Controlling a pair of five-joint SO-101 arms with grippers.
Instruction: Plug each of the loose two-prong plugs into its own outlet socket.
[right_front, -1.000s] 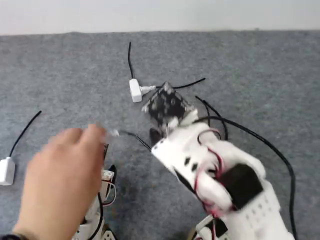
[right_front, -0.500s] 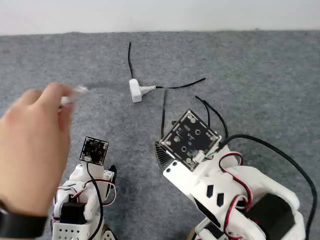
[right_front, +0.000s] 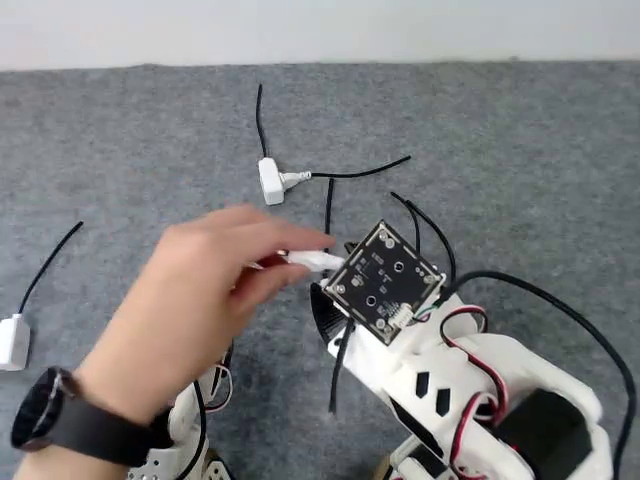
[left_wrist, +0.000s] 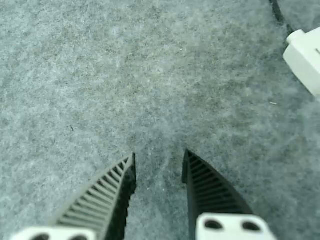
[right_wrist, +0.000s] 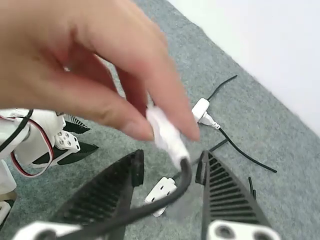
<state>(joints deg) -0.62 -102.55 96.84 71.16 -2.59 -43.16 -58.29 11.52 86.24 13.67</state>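
— Just ahead of the right gripper (right_wrist: 169, 167), what's there?
— A person's hand (right_front: 200, 300), fingers pinched on a white plug (right_wrist: 165, 134). Its black cord (right_wrist: 186, 175) trails down between that gripper's spread jaws. The left gripper (left_wrist: 158, 167) gapes too, over grey carpet (left_wrist: 150, 75).

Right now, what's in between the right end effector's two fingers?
In the right wrist view, a person's hand holds a white plug inside the open right end effector, with its black cord hanging below.
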